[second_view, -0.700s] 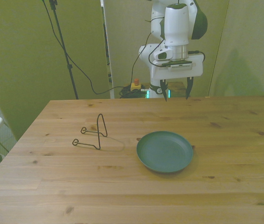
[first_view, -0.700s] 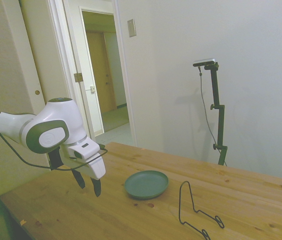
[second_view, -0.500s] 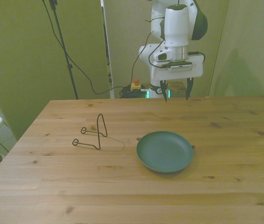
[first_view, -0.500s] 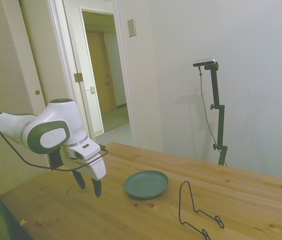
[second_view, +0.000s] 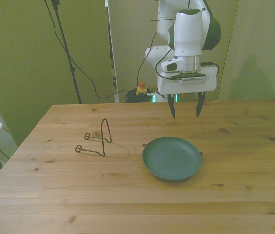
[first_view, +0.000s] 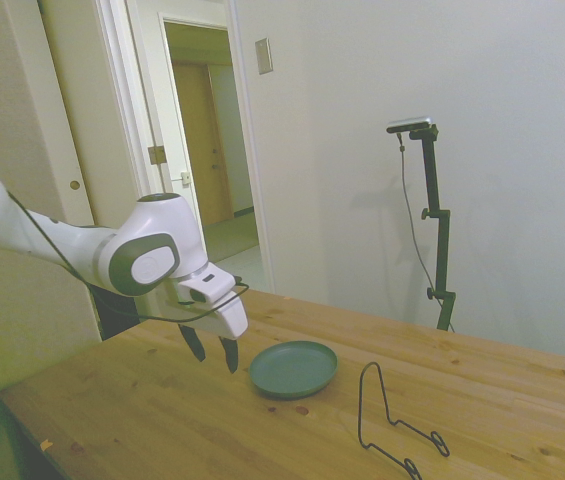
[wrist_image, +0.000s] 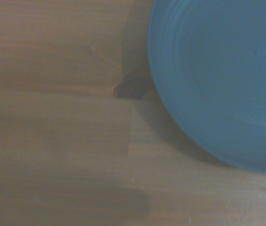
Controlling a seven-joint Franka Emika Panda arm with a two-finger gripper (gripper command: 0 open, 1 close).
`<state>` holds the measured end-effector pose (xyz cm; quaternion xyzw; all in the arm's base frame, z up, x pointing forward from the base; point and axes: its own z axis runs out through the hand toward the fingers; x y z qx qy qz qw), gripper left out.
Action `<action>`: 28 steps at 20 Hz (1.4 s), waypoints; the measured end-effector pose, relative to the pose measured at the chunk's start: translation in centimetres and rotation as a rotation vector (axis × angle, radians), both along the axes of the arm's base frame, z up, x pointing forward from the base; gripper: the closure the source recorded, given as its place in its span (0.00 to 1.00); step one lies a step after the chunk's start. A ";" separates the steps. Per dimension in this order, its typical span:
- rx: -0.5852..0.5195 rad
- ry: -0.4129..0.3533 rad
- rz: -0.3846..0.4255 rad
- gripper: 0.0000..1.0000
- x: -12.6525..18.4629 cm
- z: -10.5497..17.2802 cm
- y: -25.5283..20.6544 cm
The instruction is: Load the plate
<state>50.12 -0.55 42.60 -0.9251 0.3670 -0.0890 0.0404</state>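
The pincer (second_view: 186,109) hangs open above the table (second_view: 54,195), beyond the teal plate (second_view: 171,158) lying flat.

Side view: camera off one side of the wooden table (first_view: 142,410), set back, arm entering from picture left. Front view: camera across the table, slightly raised, facing the arm. Wrist view: close, looking down, blurred, covering a small patch of tabletop. Shared by all three: the plate (first_view: 293,368) (second_view: 172,158) (wrist_image: 222,80). Side and front views also share the wire rack (first_view: 392,425) (second_view: 97,141).
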 end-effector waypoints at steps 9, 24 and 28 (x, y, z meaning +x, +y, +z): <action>-0.014 -0.012 0.010 0.00 7.9 -1.2 -1.0; -0.184 0.007 0.090 0.00 10.9 -3.5 2.1; -0.243 -0.002 0.134 0.00 11.8 -4.3 4.6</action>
